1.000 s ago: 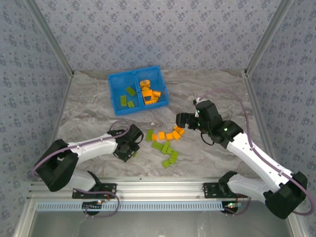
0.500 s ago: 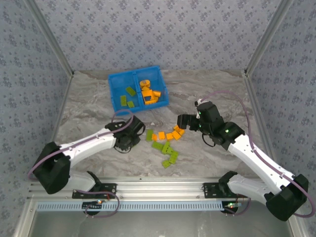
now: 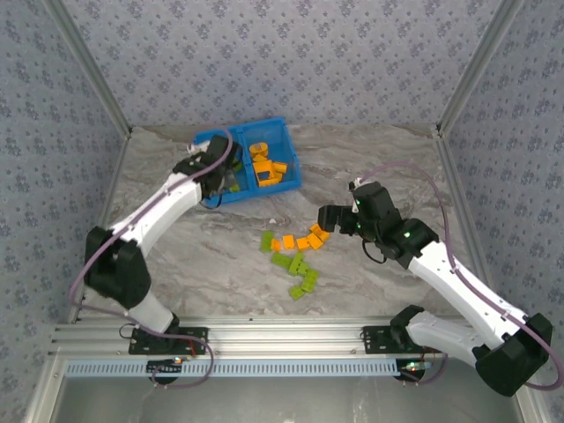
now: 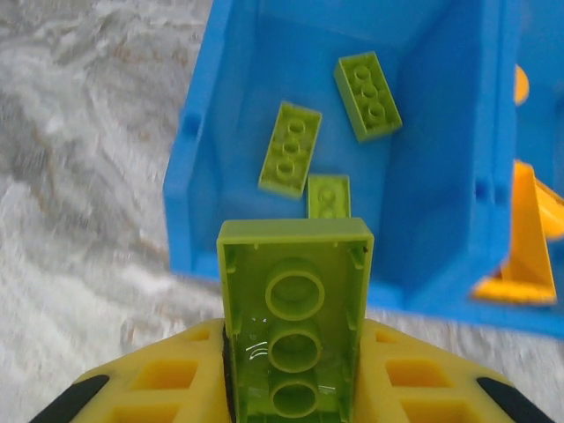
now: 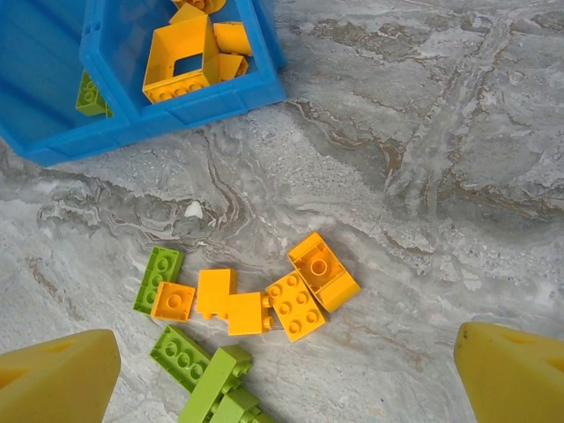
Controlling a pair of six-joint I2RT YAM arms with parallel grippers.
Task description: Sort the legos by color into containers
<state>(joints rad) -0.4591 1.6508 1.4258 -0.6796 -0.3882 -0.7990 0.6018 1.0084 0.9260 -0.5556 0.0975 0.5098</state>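
My left gripper (image 4: 295, 352) is shut on a lime green lego (image 4: 295, 300) whose hollow underside faces the camera. It hangs at the near edge of the blue tray's left container (image 4: 423, 176), where three green legos (image 4: 289, 148) lie. From above, the left gripper (image 3: 213, 179) is over that tray (image 3: 264, 194), whose right container holds orange legos (image 3: 264, 167), including a frame (image 5: 181, 57). My right gripper (image 5: 282, 352) is open above the loose pile of orange legos (image 5: 300, 291) and green legos (image 5: 207, 379), with nothing between its fingers. In the top view the right gripper (image 3: 328, 217) is just right of that pile (image 3: 295, 251).
Marble tabletop (image 3: 176, 256) lies bare between the tray and the pile. Patterned walls and metal posts (image 3: 88, 70) close in the back and sides. A small white speck (image 5: 192, 209) lies on the table near the tray.
The left arm has swung from beside the pile out to the blue tray, carrying the green lego in its shut jaws. The right arm has hardly moved.
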